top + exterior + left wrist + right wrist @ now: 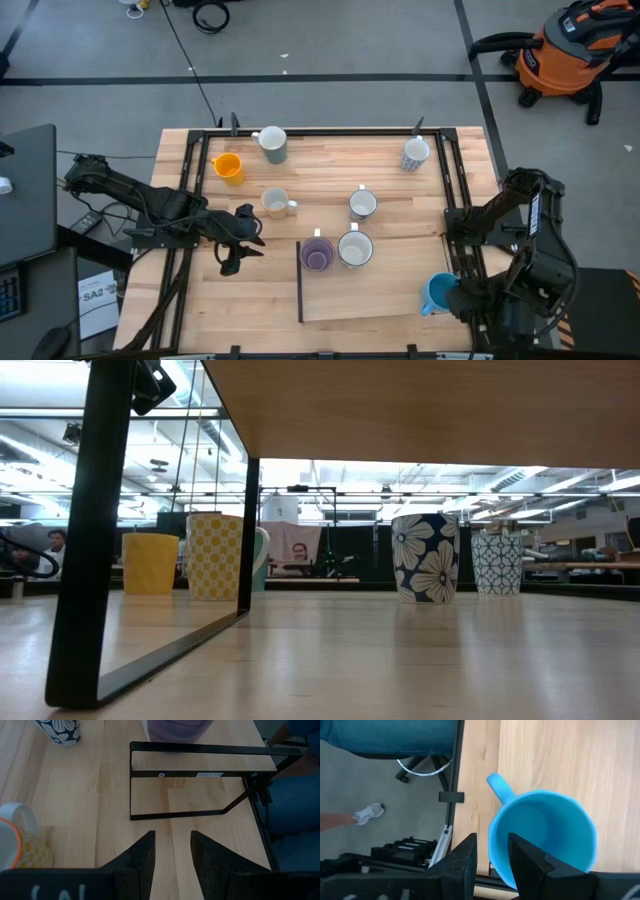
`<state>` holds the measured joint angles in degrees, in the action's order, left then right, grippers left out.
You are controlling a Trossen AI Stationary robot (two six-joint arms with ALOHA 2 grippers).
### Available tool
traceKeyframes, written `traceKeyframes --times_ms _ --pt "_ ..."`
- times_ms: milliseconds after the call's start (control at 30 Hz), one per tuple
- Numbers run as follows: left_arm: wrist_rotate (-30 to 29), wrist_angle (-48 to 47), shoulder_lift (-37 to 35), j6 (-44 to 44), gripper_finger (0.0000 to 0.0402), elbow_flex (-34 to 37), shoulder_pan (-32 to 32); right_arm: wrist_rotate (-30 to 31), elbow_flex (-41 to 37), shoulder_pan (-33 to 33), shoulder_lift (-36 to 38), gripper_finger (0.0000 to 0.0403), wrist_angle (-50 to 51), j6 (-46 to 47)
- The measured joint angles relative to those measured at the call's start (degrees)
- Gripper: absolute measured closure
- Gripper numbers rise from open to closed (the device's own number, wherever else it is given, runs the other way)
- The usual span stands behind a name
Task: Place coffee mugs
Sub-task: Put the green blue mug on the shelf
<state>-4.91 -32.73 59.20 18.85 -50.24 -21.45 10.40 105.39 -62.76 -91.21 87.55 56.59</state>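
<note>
My right gripper (492, 862) is open at the blue mug (438, 293) at the right end of the raised wooden shelf (400, 290). The purple mug (318, 253) and a white mug (354, 248) stand on the shelf's far left part. On the table beyond stand the orange mug (228, 167), a grey mug (272, 143), a yellow-patterned mug (277, 203) and two flower-patterned mugs (362, 204) (415, 153). My left gripper (172, 855) is open and hovers over bare table left of the shelf's black leg frame (200, 775). My right gripper has the blue mug's rim between its open fingers, about a quarter turn from the handle (500, 787). One finger (530, 865) is inside the mug and the other (462, 867) outside. The fingers come from above and the mouth faces up. Whether its base rests on the shelf does not show.
Black rails run along the table's left and right sides (455, 190). The shelf's near half (370, 295) is bare wood left of the blue mug. Beyond the table's near edge are grey floor, a chair base (420, 767) and a person's shoe (368, 812). An orange shop vacuum (570, 50) stands far right.
</note>
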Motion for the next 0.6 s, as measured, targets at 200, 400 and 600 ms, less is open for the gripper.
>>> traceKeyframes --times_ms 200,400,600 --pt "-0.02 0.00 0.00 0.00 0.0271 0.00 0.00 4.19 0.28 1.58 2.26 0.0288 -0.50 -3.77" --pt "0.00 0.07 0.00 0.00 0.0271 0.00 0.00 12.51 0.28 5.40 3.59 0.0288 -2.49 -17.99" --pt "0.00 2.13 0.00 -0.03 0.0271 0.00 0.47 20.84 0.28 10.00 3.90 0.0288 -8.15 -37.78"
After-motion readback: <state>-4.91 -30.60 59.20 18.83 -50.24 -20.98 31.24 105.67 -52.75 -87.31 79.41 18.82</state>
